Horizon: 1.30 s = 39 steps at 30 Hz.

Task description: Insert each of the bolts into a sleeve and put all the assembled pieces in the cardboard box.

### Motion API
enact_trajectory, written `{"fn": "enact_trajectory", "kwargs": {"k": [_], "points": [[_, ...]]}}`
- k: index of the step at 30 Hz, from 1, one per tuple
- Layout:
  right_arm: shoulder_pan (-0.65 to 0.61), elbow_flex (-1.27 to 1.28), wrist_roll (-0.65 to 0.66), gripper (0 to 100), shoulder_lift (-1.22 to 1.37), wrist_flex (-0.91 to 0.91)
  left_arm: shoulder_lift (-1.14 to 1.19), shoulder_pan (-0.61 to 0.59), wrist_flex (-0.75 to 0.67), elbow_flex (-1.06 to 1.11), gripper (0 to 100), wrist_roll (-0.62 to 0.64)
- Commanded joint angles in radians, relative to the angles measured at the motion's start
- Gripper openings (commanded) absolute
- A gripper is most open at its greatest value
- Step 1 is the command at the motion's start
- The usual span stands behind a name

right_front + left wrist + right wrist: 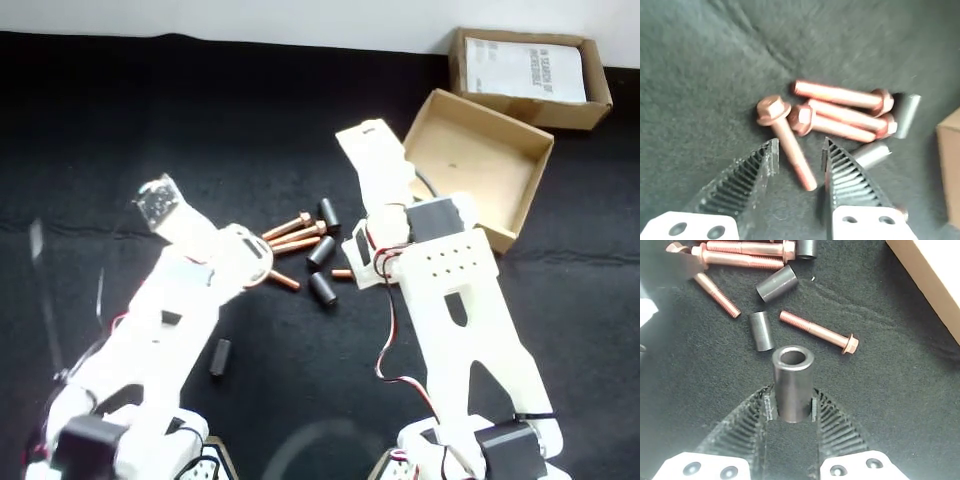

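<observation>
Item: dark sleeve [792, 382], upright, hollow end up, clenched between the fingers of my right gripper [792, 402].
Item: copper bolt [788, 145], flat on the black cloth [150, 120], lying between the released, spread fingers of my left gripper [799, 155].
Just beyond it: three bolts [845, 112] side by side, with loose sleeves [322, 250] to their right.
Lone sleeve [219, 357]: near left, well apart.
Cardboard box [480, 165]: far right, open.
</observation>
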Motion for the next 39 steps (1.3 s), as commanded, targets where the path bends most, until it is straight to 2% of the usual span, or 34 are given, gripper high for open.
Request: {"fn": "enact_trajectory", "kwargs": {"k": [1, 4, 12, 15, 22, 24, 39], "points": [[-0.004, 0.002, -0.011, 0.8, -0.042, -0.007, 0.079, 0.042, 0.002, -0.097, 19, 0.011], [-0.002, 0.002, -0.011, 0.8, -0.042, -0.002, 0.151, 0.042, 0.008, -0.154, 22, 0.011], [-0.001, 0.002, -0.012, 0.8, -0.042, -0.002, 0.219, 0.036, 0.023, -0.186, 22, 0.011], [-0.001, 0.002, -0.037, 0.8, -0.042, -0.007, 0.217, 0.018, 0.112, -0.208, 22, 0.009], [0.01, 0.002, -0.04, 0.8, -0.025, -0.008, 0.217, -0.005, 0.414, -0.351, 22, 0.005], [0.01, -0.004, -0.041, 0.8, 0.005, -0.008, 0.223, -0.005, 0.451, -0.377, 22, 0.005], [0.022, -0.007, -0.044, 0.8, 0.067, -0.039, 0.231, -0.042, 0.272, -0.274, 22, 0.003]]}}
